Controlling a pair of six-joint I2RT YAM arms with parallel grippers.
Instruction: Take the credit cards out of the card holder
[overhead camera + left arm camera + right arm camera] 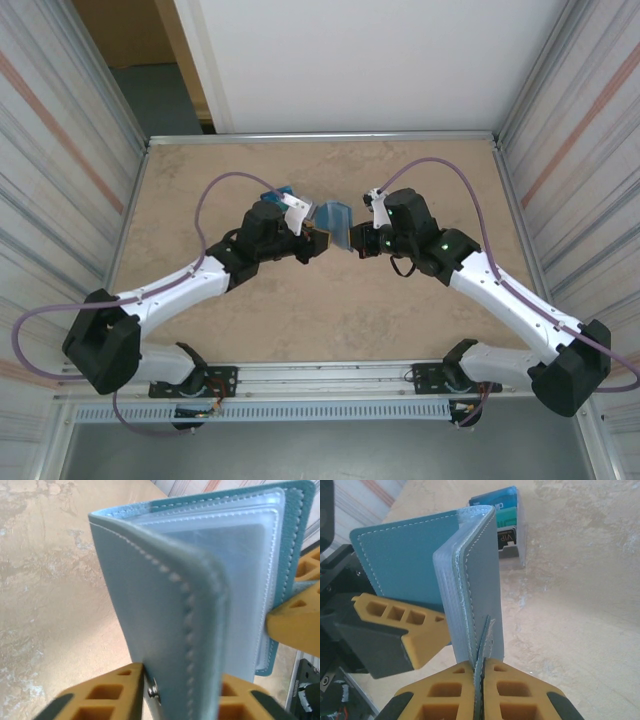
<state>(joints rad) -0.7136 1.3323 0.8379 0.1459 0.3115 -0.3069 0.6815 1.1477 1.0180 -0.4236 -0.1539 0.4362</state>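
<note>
Left tool (182,692) is closing on one flap of the card holder (333,222) and right tool clamps the other; next we free one to empty its sleeves (240,555).

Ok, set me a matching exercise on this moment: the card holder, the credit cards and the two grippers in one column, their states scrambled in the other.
Things:
1. card holder
2. credit cards
3. left gripper
4. right gripper

States:
A. resting on the table, apart from both grippers
B. closing on the flap with the metal stud
C. held upright between the arms, partly open
D. shut on the opposite flap

Pairs: 1-C, 2-A, 3-B, 4-D.
</note>
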